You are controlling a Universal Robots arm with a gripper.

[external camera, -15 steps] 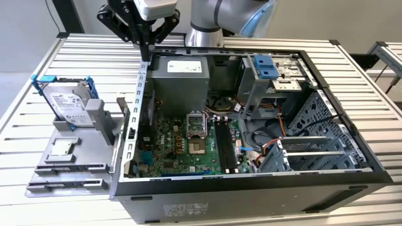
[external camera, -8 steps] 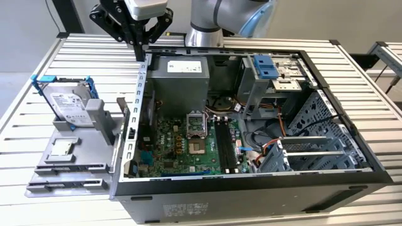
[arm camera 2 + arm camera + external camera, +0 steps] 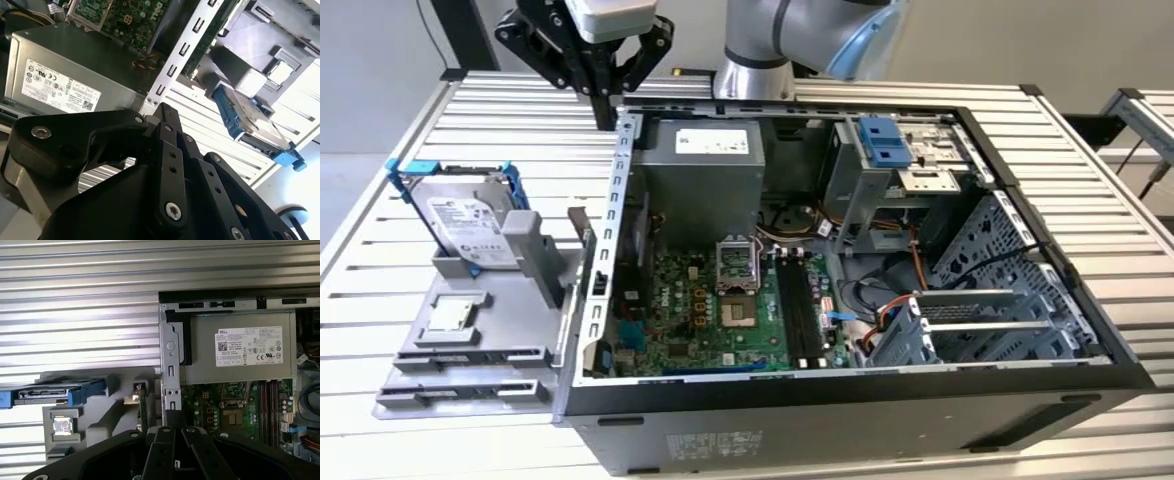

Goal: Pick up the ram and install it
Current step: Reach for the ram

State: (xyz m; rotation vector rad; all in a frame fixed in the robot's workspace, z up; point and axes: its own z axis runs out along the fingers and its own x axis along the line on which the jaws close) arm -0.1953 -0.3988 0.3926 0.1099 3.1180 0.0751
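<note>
The ram point(image 3: 578, 222) is a thin stick standing on edge on the grey holder point(image 3: 480, 350), just outside the case's wall on the exterior view's left. In the first wrist view the ram point(image 3: 142, 407) is seen edge-on beside that wall. My gripper point(image 3: 603, 118) hangs above the far corner of the open computer case point(image 3: 854, 400), farther back than the ram and apart from it. Its black fingers point(image 3: 162, 112) meet at the tips with nothing between them. The motherboard's black slots point(image 3: 798, 312) lie inside the case.
A silver hard drive in a blue frame point(image 3: 460, 212) and a small square chip point(image 3: 454, 316) sit on the same holder. The power supply point(image 3: 700, 170) fills the case's far corner below my gripper. Drive cages and cables point(image 3: 907, 300) crowd the case on the exterior view's right. Everything rests on a slatted metal table point(image 3: 400, 420).
</note>
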